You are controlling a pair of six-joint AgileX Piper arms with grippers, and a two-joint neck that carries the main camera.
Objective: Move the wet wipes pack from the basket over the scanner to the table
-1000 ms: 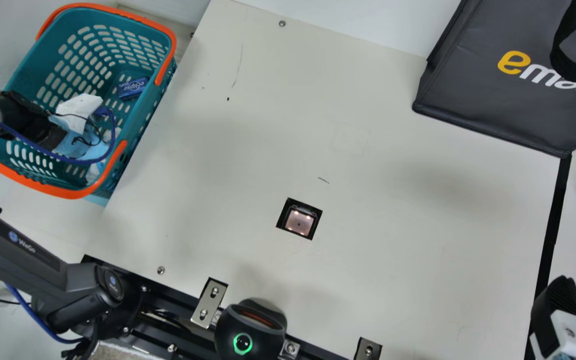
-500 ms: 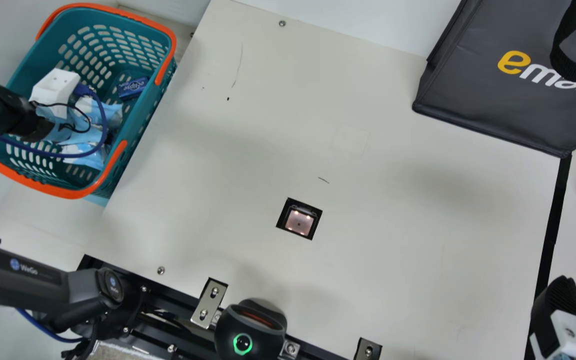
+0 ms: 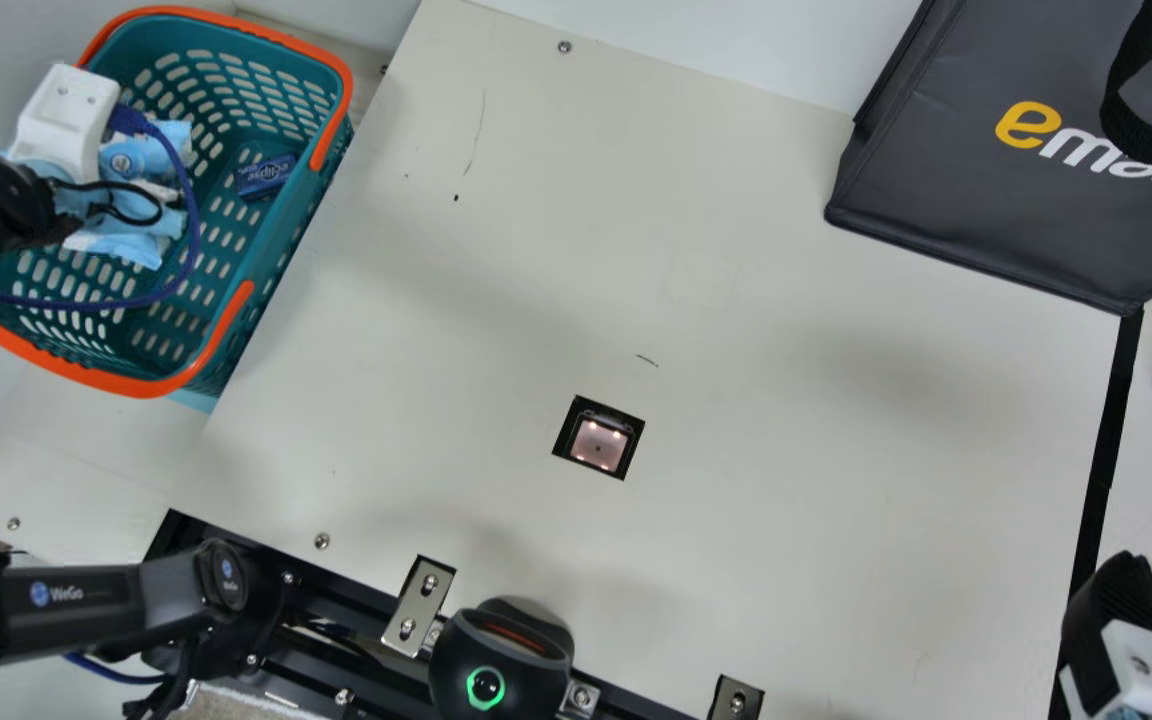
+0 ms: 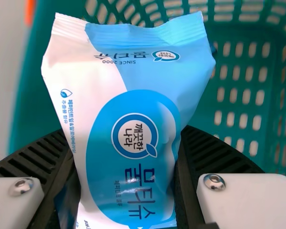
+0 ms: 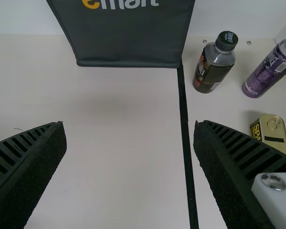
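Note:
In the main view my left gripper (image 3: 66,112) is over the left part of the teal basket (image 3: 171,345), with the blue and white wet wipes pack (image 3: 131,158) beside and beneath it. The left wrist view has the pack (image 4: 133,71) squeezed between both ribbed fingers of the left gripper (image 4: 126,136), the basket wall behind it. A lit square scanner window (image 3: 598,445) is set into the table. My right gripper (image 3: 1126,630) stands at the main view's lower right edge; in the right wrist view that gripper (image 5: 129,126) is open, nothing between its fingers.
A small blue box (image 3: 266,177) lies in the basket. At the back right is a dark bag (image 3: 976,190). A bottle (image 5: 213,64), a purple can (image 5: 270,69) and a yellow tin (image 5: 271,132) stand right of the black strip. A black device (image 3: 501,650) sits at the front edge.
My left arm has shifted toward the main view's upper left, carrying the pack with it, and more of the basket's floor is uncovered. The right gripper has kept still.

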